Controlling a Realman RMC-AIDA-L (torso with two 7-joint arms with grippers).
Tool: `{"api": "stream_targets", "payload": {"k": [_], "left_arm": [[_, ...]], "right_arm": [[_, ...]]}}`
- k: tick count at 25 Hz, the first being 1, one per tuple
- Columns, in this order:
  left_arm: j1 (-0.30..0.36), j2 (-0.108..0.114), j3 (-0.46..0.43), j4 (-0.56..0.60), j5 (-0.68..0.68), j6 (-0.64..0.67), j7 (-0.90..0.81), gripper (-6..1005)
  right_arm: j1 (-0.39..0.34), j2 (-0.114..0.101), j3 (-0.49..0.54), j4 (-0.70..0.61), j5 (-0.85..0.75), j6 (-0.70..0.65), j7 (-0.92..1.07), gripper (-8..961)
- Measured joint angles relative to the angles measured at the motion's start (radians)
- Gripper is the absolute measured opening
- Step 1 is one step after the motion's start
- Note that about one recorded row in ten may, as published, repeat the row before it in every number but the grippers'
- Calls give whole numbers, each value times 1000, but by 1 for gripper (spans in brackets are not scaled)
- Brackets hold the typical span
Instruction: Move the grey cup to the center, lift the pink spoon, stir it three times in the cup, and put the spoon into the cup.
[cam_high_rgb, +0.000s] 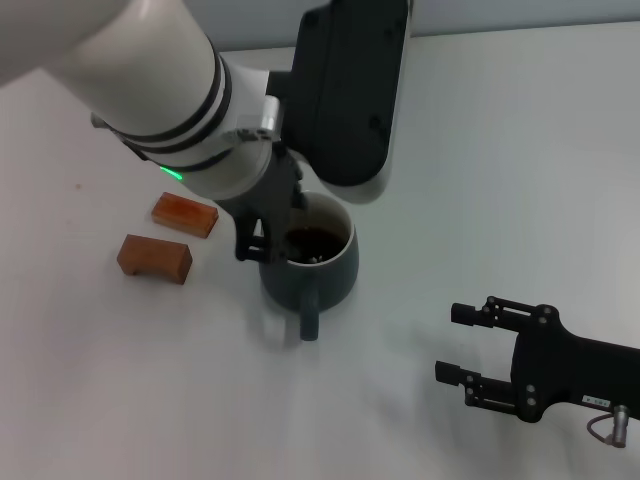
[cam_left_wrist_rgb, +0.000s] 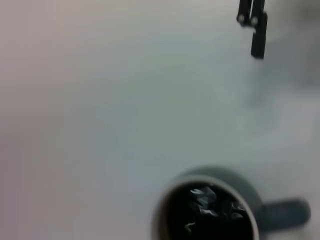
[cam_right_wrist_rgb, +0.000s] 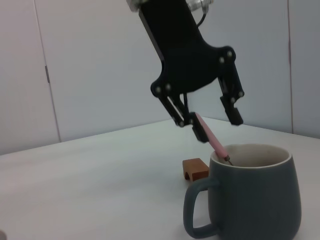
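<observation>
- From the head camera I see the grey cup near the middle of the white table, its loop handle pointing toward 6 o'clock and dark brown liquid inside.
- My left gripper hangs directly over the cup's rim on the 10 o'clock side. In the right wrist view its jaws stand apart: one finger touches the upper end of the pink spoon, the other finger is clear of it.
- The pink spoon leans tilted in the cup, handle end up against that finger, lower end down inside the rim. I cannot make out its bowl in the liquid.
- The left wrist camera looks straight down into the cup; pale glints show on the dark surface.
- My right gripper rests low at about 4 o'clock from the cup, well apart from it, jaws apart and holding nothing.
- Two brown wooden blocks lie at about 9 o'clock from the cup, near each other.
</observation>
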Motion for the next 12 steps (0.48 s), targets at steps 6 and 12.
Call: {"api": "stream_targets", "payload": {"k": [6,12], "left_arm": [[98,6,-141,161,-162,-117,11,459],[300,10,-234,221,-372,-471,21,460]], "right_arm": [[-1,-1,0,-2,0,0,0,694],[-2,-1,5,-5,3,1,0,693]]}}
